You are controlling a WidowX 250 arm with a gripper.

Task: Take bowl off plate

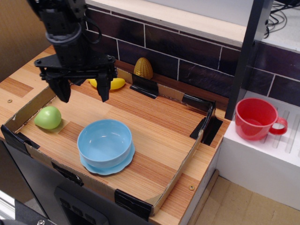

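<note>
The light blue bowl (104, 142) sits upright on the light blue scalloped plate (123, 165), near the front edge of the cardboard tray (180, 159). My black gripper (83, 91) hangs open and empty above the tray's back left part, up and to the left of the bowl, apart from it. Its two fingers point down.
A green apple-like fruit (48, 117) lies at the tray's left. A yellow banana (108, 83) and a yellow corn cob (143, 68) lie at the back by the tiled wall. A red mug (256, 118) stands on the white stand at right.
</note>
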